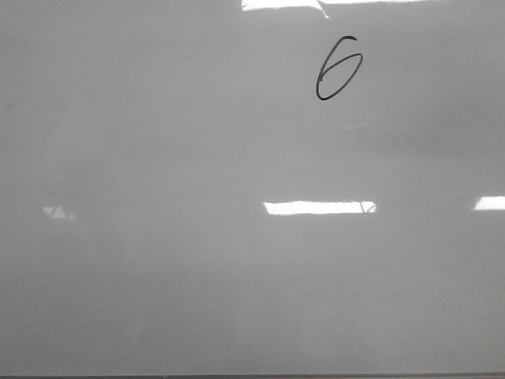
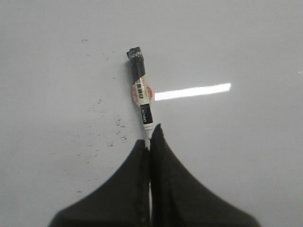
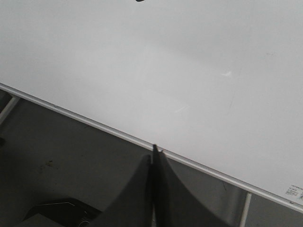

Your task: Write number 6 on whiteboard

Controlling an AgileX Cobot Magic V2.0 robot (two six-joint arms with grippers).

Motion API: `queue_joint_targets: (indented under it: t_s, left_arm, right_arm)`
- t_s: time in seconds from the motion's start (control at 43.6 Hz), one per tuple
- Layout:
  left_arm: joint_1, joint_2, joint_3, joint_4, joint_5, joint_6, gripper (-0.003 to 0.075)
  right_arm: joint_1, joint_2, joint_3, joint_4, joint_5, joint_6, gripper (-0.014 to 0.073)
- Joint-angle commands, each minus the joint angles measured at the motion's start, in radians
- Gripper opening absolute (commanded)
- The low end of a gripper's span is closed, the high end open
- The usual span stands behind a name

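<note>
Number 6 sits upper right on whiteboard, long axis leaning right. Left gripper closed, empty, marker lying on whiteboard ahead of it; right gripper closed, empty.

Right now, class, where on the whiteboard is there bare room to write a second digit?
The whiteboard is bare left of and below the number 6, down to its lower edge. Only the upper right, around that digit, is written on. The left wrist view shows the marker lying on the board ahead of the shut fingers.
</note>
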Motion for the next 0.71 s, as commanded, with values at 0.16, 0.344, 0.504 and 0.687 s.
queue_joint_targets:
  t_s: [0.16,0.344,0.504,0.687]
  left_arm:
    - [0.039,-0.140,0.201,-0.009,-0.276,-0.001,-0.0020]
    - [0.059,-0.184,0.239,0.069,-0.271,-0.122,-0.0020]
    - [0.070,-0.213,0.284,0.061,-0.285,-0.124,-0.0020]
    - [0.068,-0.213,0.295,0.061,-0.279,-0.138,-0.0020]
  right_arm:
    - [-0.007,0.003,-0.020,-0.014,-0.068,-0.002,-0.0068]
    - [-0.007,0.003,-0.020,-0.014,-0.068,-0.002,-0.0068]
    - [-0.007,0.003,-0.020,-0.014,-0.068,-0.002,-0.0068]
    - [-0.007,0.003,-0.020,-0.014,-0.066,-0.002,-0.0068]
